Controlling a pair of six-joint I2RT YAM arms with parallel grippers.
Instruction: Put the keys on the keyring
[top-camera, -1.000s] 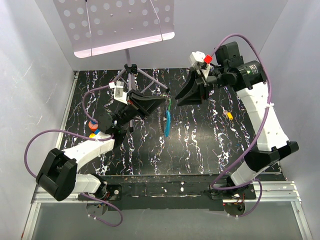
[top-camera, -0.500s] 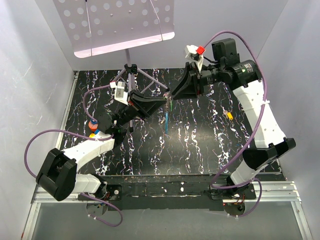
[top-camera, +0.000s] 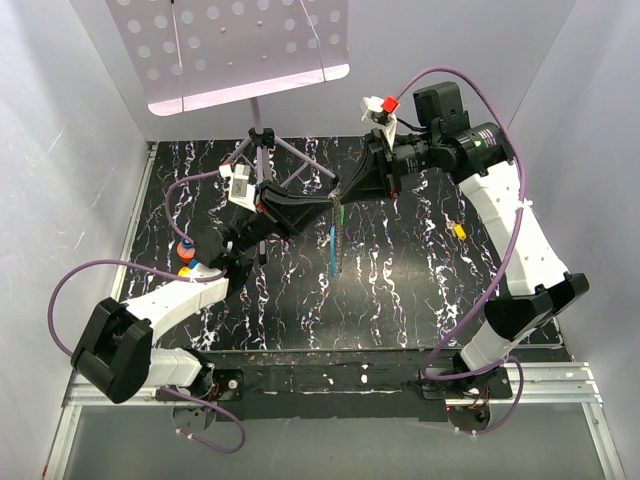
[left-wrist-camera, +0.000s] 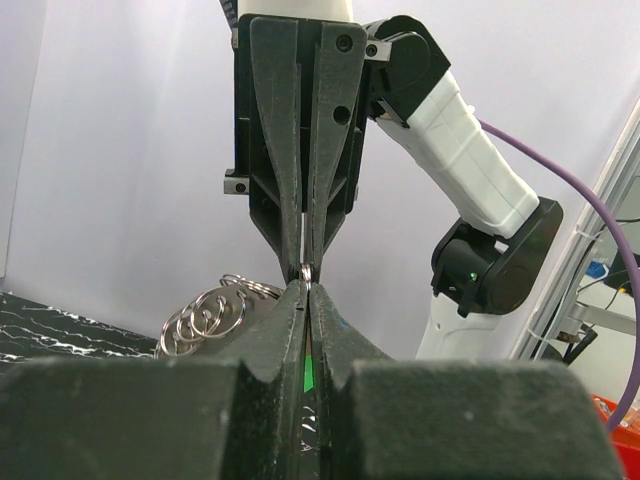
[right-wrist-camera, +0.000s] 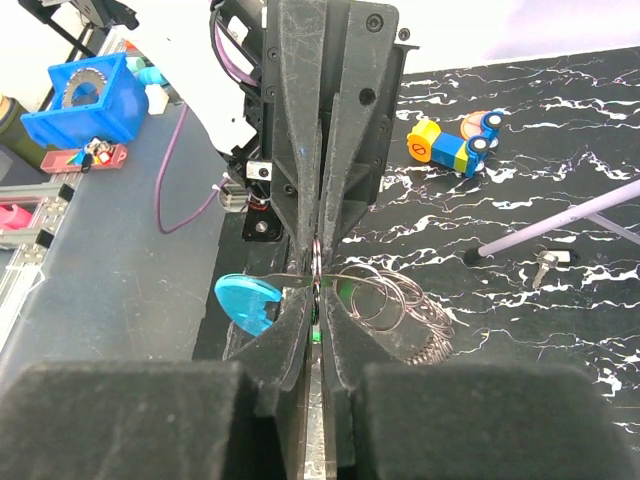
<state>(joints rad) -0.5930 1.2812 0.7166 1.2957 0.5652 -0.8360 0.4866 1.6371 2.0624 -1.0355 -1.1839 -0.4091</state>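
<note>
1. Now the left gripper (left-wrist-camera: 305, 290) pinches the thin silvery keyring (right-wrist-camera: 315, 262) tight, above the black marbled table (top-camera: 400, 290).
2. Meeting it tip to tip, the right gripper (right-wrist-camera: 315, 300) is narrowed onto the same ring.
3. Just beneath hangs the tiny green-headed key (left-wrist-camera: 308, 368).

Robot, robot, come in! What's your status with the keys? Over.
Left pincer shut on keyring. Right pincer pinching same ring, tip to tip. Green key dangles beneath. Tripod leg close by. Over.
</note>
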